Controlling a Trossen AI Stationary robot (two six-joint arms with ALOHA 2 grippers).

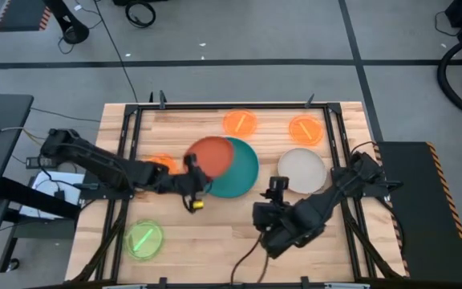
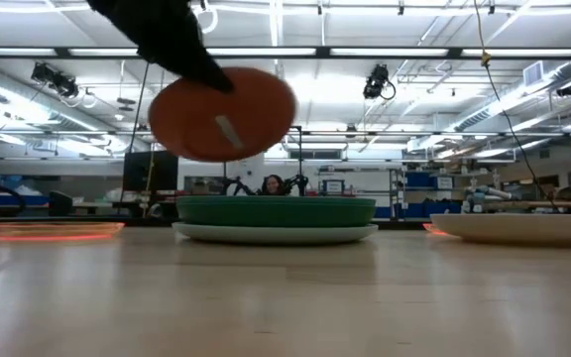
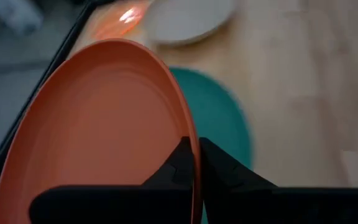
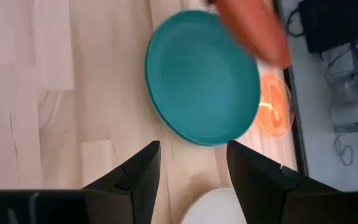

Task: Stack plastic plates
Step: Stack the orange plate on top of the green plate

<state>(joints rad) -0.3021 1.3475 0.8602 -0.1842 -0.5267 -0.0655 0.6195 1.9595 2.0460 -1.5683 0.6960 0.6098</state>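
the teal plate [image 1: 243, 170] is lying mid-table on top of a paler plate whose rim [image 2: 276, 234] is showing beneath it in the low view. the rust-red plate [image 1: 211, 156] is hanging tilted in the air over the teal plate's left edge, pinched at its rim by the left gripper [image 1: 189, 172], which is reaching in from the left, so the stack is lying just rightward and below it. the beige plate [image 1: 301, 170] is sitting to the right, nearer the right gripper [image 1: 275, 191], which is waiting with fingers spread and empty. 3 translucent orange plates [image 1: 240, 122] and 1 lime green plate [image 1: 143, 238] are lying apart.
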